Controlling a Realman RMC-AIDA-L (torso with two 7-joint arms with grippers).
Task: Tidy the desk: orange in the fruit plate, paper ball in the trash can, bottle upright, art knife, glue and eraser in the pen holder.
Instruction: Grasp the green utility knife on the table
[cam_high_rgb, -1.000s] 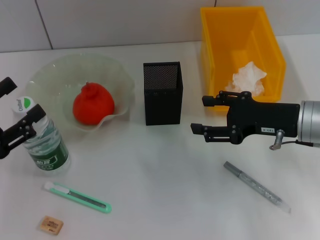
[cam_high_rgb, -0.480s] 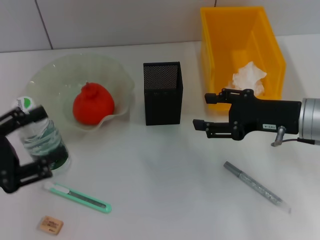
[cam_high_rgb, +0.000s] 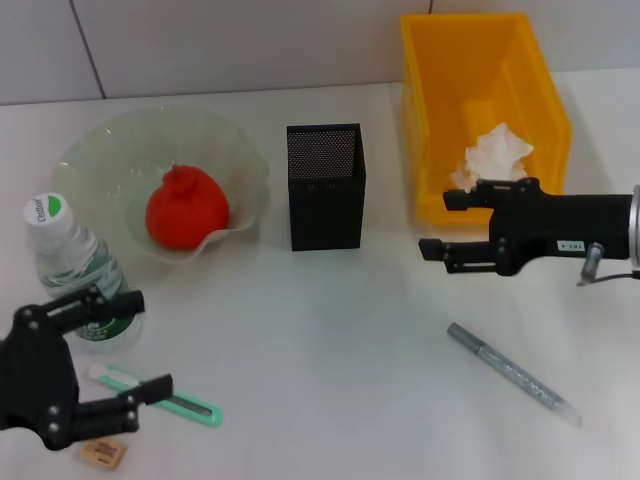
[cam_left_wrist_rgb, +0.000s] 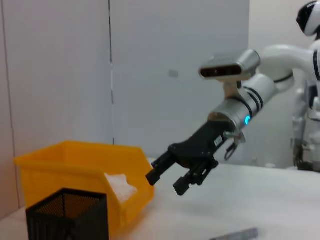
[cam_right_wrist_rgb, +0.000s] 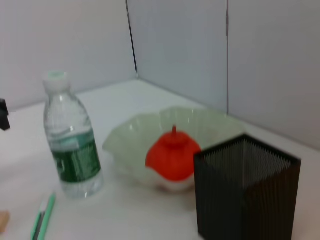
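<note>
While the left gripper (cam_high_rgb: 118, 352) hangs low at the near left edge of the desk with its jaws spread wide and nothing between them, the green art knife (cam_high_rgb: 155, 393) lies flat just under its lower finger and the eraser (cam_high_rgb: 103, 452) sits at the very front edge beside it, partly hidden by the gripper body. Just behind the gripper the bottle (cam_high_rgb: 76, 270) stands upright on its base, cap up, next to the fruit plate (cam_high_rgb: 235, 150), which holds the orange (cam_high_rgb: 186, 209). Toward the middle, the black mesh pen holder (cam_high_rgb: 325, 186) stands upright; from the head view its inside cannot be made out well, though it looks empty. Right of it, the glue (cam_high_rgb: 512, 374), a thin grey stick, lies flat on the table, well apart from the holder. The yellow trash can (cam_high_rgb: 450, 70) stands at the far right with the paper ball (cam_high_rgb: 496, 154) resting inside it. The right gripper (cam_high_rgb: 437, 223) hovers above the table in front of the can, jaws apart and holding nothing.
</note>
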